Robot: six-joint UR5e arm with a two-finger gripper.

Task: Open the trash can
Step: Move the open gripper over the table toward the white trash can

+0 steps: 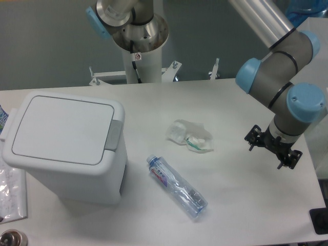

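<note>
The trash can [66, 148] is a large white boxy bin at the left of the table. Its flat lid [61, 128] lies shut, and the grey push-button tab [114, 134] is on the lid's right edge. My gripper [273, 147] hangs at the far right over the table, well apart from the bin. Only a black fitting under the wrist shows. The fingers are too small and dark to tell whether they are open or shut. Nothing shows in them.
A clear plastic bottle [177, 185] lies in front of the middle. A crumpled clear wrapper [190, 137] lies beyond it. A plastic bag [10, 192] and a metal cap [10, 239] are at the left edge. The robot base [138, 46] stands at the back.
</note>
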